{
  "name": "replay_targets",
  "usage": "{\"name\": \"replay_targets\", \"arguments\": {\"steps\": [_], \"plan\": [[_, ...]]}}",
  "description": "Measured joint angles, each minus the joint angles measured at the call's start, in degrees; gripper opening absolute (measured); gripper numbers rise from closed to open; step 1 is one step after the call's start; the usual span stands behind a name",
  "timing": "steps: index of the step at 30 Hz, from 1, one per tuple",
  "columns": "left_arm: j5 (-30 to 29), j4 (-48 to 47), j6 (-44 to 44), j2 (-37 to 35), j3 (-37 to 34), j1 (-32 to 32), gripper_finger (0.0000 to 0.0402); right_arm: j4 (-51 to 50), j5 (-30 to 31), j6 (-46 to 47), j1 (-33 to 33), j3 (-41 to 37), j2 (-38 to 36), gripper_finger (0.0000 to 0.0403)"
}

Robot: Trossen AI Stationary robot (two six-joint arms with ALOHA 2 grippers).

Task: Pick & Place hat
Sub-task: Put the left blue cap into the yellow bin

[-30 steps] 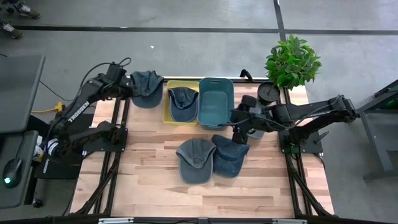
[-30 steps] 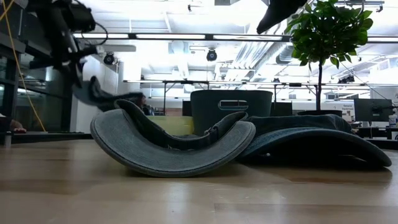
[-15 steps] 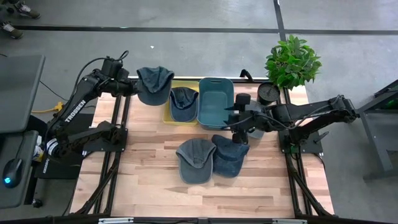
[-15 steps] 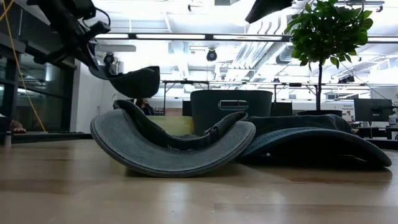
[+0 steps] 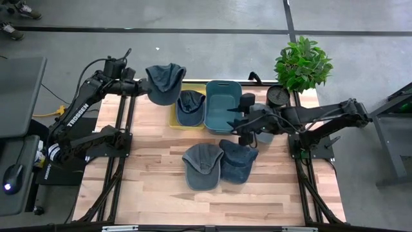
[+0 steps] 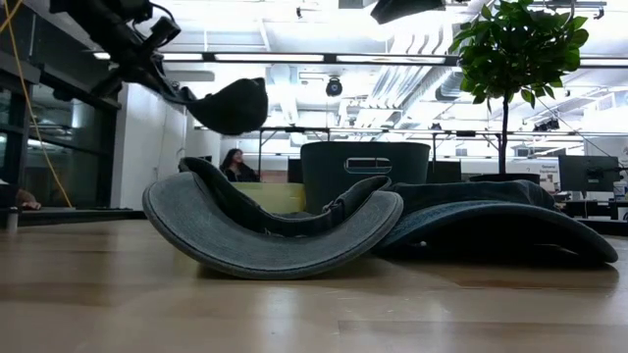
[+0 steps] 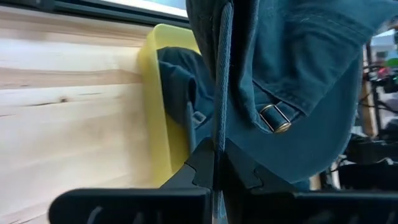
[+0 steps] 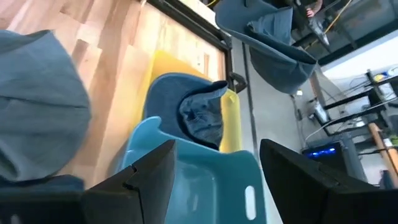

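Note:
My left gripper [image 5: 143,87] is shut on a blue denim hat [image 5: 165,84], which hangs in the air by the far left corner, just left of the yellow bin [image 5: 172,111]. The low view shows this hat [image 6: 235,104] well above the table. Another hat [image 5: 190,103] lies inside the yellow bin. Beside that bin stands a blue bin [image 5: 223,106]. My right gripper [image 5: 239,120] hovers open at the blue bin's right side, holding nothing. Two more hats [image 5: 202,165] [image 5: 238,161] lie on the wood near the middle. My left gripper pinches a thin edge of the hat [image 7: 219,134] between its two fingers; the edge shows edge-on, and the strap buckle [image 7: 277,119] sits close by. The fingers come from the table's left, slanting down. The hat is lifted clear, its crown [image 6: 240,106] bulging beyond the fingers.
A plant [image 5: 302,63] in a round black pot stands at the far right corner. Bare wood lies along the near edge and on the left half. In the low view a person [image 6: 234,165] sits in the room behind.
My left gripper has risen and turned, swinging the hat up and toward the table's right, nearer the yellow bin; the hat was already in the air beside the arm and is now higher. My right gripper has rolled about its own axis above the blue bin and stays open.

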Motion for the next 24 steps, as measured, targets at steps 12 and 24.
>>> {"name": "replay_targets", "arguments": {"steps": [12, 24], "plan": [[4.8, 3.5, -1.9, 0.0, 0.0, -3.2, 0.0003, 18.3, -5.9, -24.8, -3.1, 0.0, 9.1, 0.0227], [2.0, 5.9, -4.7, 0.0, 0.0, -11.6, 0.0003, 38.3, -6.6, -49.9, -4.8, 0.0, 18.8, 0.0227]]}}
